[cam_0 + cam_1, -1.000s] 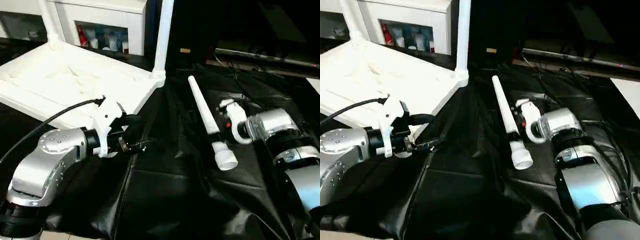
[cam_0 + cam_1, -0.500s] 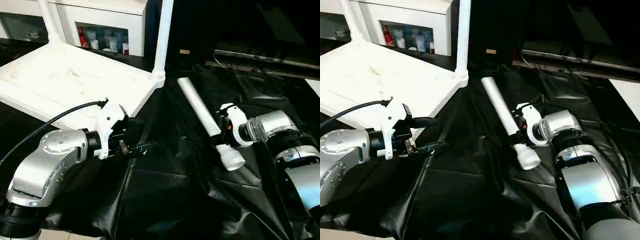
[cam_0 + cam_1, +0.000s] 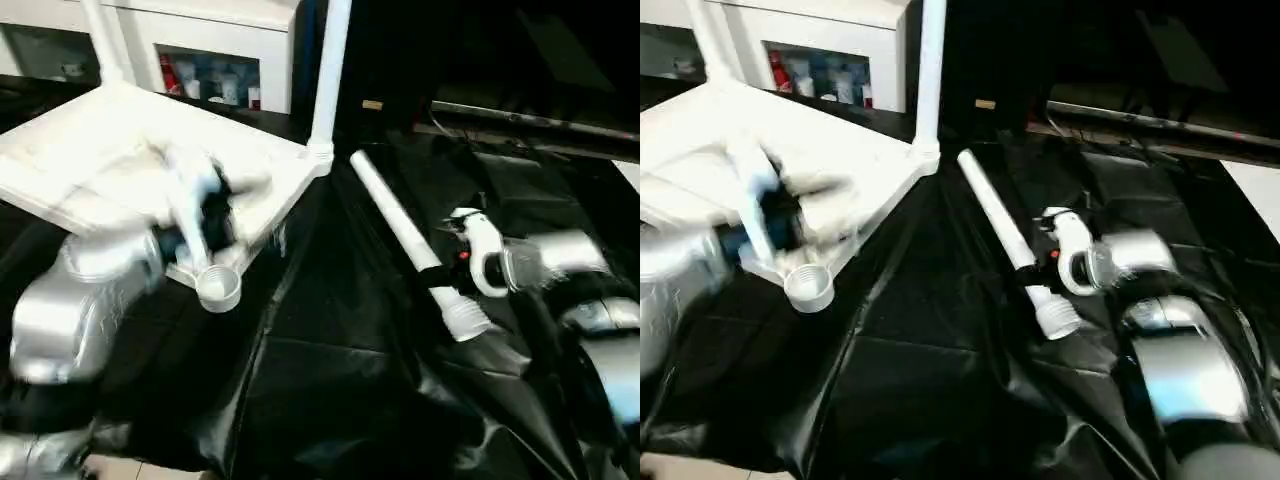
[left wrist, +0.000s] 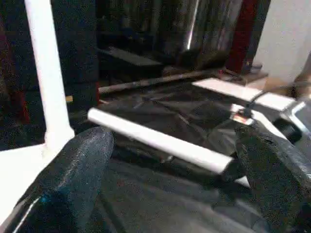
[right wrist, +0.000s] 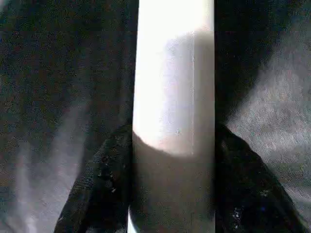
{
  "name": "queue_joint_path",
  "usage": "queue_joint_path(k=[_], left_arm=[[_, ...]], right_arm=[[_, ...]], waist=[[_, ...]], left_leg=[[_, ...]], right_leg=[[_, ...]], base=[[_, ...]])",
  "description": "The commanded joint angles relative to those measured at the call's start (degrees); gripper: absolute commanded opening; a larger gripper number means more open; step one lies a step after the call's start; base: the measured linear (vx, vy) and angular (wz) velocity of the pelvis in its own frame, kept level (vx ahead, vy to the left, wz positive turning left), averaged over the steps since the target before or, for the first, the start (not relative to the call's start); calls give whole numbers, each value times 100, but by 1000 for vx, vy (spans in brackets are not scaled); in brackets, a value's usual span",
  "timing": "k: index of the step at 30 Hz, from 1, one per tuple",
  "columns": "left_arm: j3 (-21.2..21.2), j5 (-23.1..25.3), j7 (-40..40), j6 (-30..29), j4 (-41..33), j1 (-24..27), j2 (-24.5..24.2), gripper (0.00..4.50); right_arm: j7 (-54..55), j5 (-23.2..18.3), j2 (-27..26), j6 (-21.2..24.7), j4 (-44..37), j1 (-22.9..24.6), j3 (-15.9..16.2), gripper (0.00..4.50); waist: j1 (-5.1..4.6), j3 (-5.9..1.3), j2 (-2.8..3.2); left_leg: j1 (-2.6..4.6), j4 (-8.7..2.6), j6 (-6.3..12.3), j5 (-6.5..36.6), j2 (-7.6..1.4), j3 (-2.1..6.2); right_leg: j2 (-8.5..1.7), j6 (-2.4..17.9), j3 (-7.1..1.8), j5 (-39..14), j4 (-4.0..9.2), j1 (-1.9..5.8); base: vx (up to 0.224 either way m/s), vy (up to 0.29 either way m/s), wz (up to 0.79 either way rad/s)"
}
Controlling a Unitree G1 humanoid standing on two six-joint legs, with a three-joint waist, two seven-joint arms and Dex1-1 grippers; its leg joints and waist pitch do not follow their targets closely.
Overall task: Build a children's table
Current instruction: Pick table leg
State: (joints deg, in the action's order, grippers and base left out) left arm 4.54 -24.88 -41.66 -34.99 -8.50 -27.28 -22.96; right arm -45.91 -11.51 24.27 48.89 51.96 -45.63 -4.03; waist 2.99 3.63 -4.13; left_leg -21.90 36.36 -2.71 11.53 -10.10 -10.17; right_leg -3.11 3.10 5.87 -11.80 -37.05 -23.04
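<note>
Gripping an unmarked white table leg (image 3: pixel 405 235), right end effector (image 5: pixel 170 194)

Silver forearms (image 3: pixel 70 310) — white wrist housings (image 3: pixel 1072 262), black textured fingers (image 4: pixel 73 170) — glossy metal shells.

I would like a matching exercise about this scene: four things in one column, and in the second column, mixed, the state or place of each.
Things:
1. loose leg
2. corner socket
3. left gripper
4. fitted leg

States:
A. standing upright at the table top's far corner
B. open, holding nothing
C. empty, at the table top's near corner
D. clamped by the right gripper near its collared end

Pairs: 1-D, 2-C, 3-B, 4-A
</note>
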Motion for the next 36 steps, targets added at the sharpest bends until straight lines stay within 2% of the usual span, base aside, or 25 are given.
queue_joint_path(k=[1, 2, 3, 4, 5, 6, 7, 8, 9, 10, 11, 12, 14, 17, 18, 21, 23, 26, 28, 31, 32, 33, 34, 35, 36], left_arm=[[-111, 79, 99, 63, 123, -111, 67, 450], [-211, 175, 198, 112, 293, -263, 199, 450], [-212, 176, 199, 112, 294, -264, 200, 450], [-225, 173, 228, 86, 356, -327, 265, 450], [-156, -82, 297, -237, 480, -498, 485, 450], [-64, -265, 418, -473, 611, -637, 665, 450], [-64, -265, 418, -473, 611, -637, 665, 450], [35, -461, 599, -650, 837, -828, 912, 450], [35, -461, 599, -650, 837, -828, 912, 450], [52, -525, 645, -705, 983, -931, 1030, 450], [51, -635, 615, -736, 1220, -1094, 1180, 450], [50, -686, 578, -742, 1306, -1157, 1233, 450], [99, -875, 434, -808, 1574, -1413, 1404, 450], [222, -1126, 307, -928, 1799, -1701, 1598, 450], [283, -1241, 300, -997, 1862, -1805, 1683, 450], [294, -1413, 275, -1092, 2013, -2005, 1843, 450], [206, -1408, 233, -1061, 2132, -2087, 1930, 450], [78, -1343, 163, -1005, 2281, -2116, 2028, 450], [38, -1328, 122, -998, 2329, -2114, 2062, 450], [-5, -1447, 26, -1130, 2373, -2134, 2159, 450], [-29, -1509, -22, -1205, 2371, -2143, 2181, 450], [-29, -1509, -22, -1205, 2371, -2143, 2181, 450], [-103, -1493, -78, -1233, 2392, -2141, 2184, 450], [-103, -1493, -78, -1233, 2392, -2141, 2184, 450], [-181, -1418, -90, -1220, 2445, -2128, 2171, 450]], right_arm=[[112, -296, 141, -252, -511, 194, -434, 185], [2, -769, 15, -677, -1357, 672, -1006, 185], [1, -773, 14, -680, -1364, 676, -1011, 185], [-56, -958, -45, -784, -1669, 836, -1206, 185], [-221, -1361, -179, -815, -2277, 1133, -1574, 185], [-324, -1577, -243, -788, -2613, 1292, -1750, 185], [-324, -1577, -243, -788, -2613, 1292, -1750, 185], [-442, -1868, -326, -668, -3097, 1508, -1951, 184], [-442, -1868, -326, -668, -3097, 1508, -1951, 184], [-549, -2077, -386, -578, -3352, 1600, -2060, 184], [-700, -2512, -482, -363, -3781, 1762, -2215, 184], [-777, -2694, -512, -256, -3934, 1819, -2273, 184], [-974, -3102, -540, -46, -4397, 2036, -2228, 184], [-1059, -3351, -569, 96, -4818, 2252, -2093, 184], [-1070, -3406, -587, 147, -4943, 2307, -2046, 184], [-1059, -3599, -649, 298, -5230, 2412, -1988, 184], [-992, -3703, -695, 374, -5331, 2450, -1948, 184], [-951, -3785, -735, 433, -5404, 2488, -1818, 184], [-941, -3810, -745, 455, -5449, 2511, -1747, 184], [-942, -3726, -757, 514, -5577, 2580, -1418, 184], [-964, -3646, -741, 520, -5591, 2599, -1252, 184], [-964, -3646, -741, 520, -5591, 2599, -1252, 184], [-984, -3527, -711, 493, -5537, 2582, -1048, 184], [-984, -3527, -711, 493, -5537, 2582, -1048, 184], [-1028, -3455, -686, 463, -5536, 2558, -881, 184]], waist=[[46, -425, 33], [54, -428, 7], [105, -439, 15], [87, -436, 12], [97, -424, 67], [129, -436, 127], [119, -431, 101], [133, -422, 115], [153, -424, 96], [153, -424, 96], [174, -404, 133], [189, -412, 110], [210, -424, 117], [225, -412, 109], [238, -421, 100], [243, -414, 96], [259, -409, 120], [255, -416, 132], [253, -439, 132], [254, -440, 125], [249, -434, 120], [256, -430, 122], [256, -428, 107], [261, -426, 120], [256, -422, 102]], left_leg=[[82, -401, 101, 249, -382, 112], [73, -401, 138, 221, -371, 104], [105, -399, 153, 214, -397, 111], [100, -410, 176, 211, -388, 116], [103, -414, 179, 285, -375, 95], [137, -413, 182, 322, -401, 121], [121, -420, 208, 329, -393, 111], [112, -426, 207, 379, -387, 115], [125, -421, 201, 440, -392, 130], [125, -421, 201, 440, -392, 130], [107, -421, 224, 529, -349, 114], [104, -425, 246, 531, -352, 131], [110, -416, 274, 498, -345, 130], [96, -425, 261, 472, -349, 140], [117, -416, 241, 469, -353, 135], [85, -426, 242, 436, -355, 151], [108, -426, 255, 466, -348, 143], [93, -440, 240, 440, -365, 158], [94, -449, 233, 334, -383, 166], [83, -447, 263, 251, -385, 161], [84, -449, 266, 291, -378, 150], [86, -451, 259, 305, -377, 148], [85, -453, 254, 313, -376, 146], [88, -457, 233, 315, -377, 148], [83, -457, 231, 328, -379, 145]], right_leg=[[-612, 1064, -454, -469, 438, 383], [-605, 1010, -454, -435, 450, 392], [-630, 943, -462, -410, 432, 379], [-612, 958, -447, -443, 440, 376], [-598, 932, -453, -490, 486, 377], [-619, 1014, -445, -430, 447, 365], [-597, 1027, -434, -437, 477, 369], [-593, 1041, -424, -501, 495, 371], [-617, 1079, -418, -609, 496, 370], [-617, 1079, -418, -609, 496, 370], [-602, 965, -421, -883, 572, 384], [-609, 897, -410, -986, 574, 395], [-605, 806, -395, -1123, 600, 386], [-608, 739, -384, -1286, 629, 379], [-611, 737, -386, -1297, 623, 361], [-627, 734, -378, -1343, 625, 377], [-621, 701, -380, -1403, 655, 355], [-628, 682, -373, -1352, 652, 367], [-631, 748, -371, -1109, 624, 382], [-653, 842, -378, -845, 608, 392], [-662, 856, -385, -893, 619, 394], [-664, 853, -386, -936, 624, 394], [-663, 843, -385, -985, 632, 393], [-662, 821, -388, -1037, 637, 390], [-662, 813, -390, -1049, 641, 389]], base=[[0, 0, 0], [0, 0, 0], [0, 0, 0], [0, 0, 0], [0, 0, 0], [0, 0, 0], [0, 0, 0], [0, 0, 0], [0, 0, 0], [0, 0, 0], [0, 0, 0], [0, 0, 0], [0, 0, 0], [0, 0, 0], [0, 0, 0], [0, 0, 0], [0, 0, 0], [0, 0, 0], [0, 0, 0], [0, 0, 0], [0, 0, 0], [0, 0, 0], [0, 0, 0], [0, 0, 0], [0, 0, 0]])
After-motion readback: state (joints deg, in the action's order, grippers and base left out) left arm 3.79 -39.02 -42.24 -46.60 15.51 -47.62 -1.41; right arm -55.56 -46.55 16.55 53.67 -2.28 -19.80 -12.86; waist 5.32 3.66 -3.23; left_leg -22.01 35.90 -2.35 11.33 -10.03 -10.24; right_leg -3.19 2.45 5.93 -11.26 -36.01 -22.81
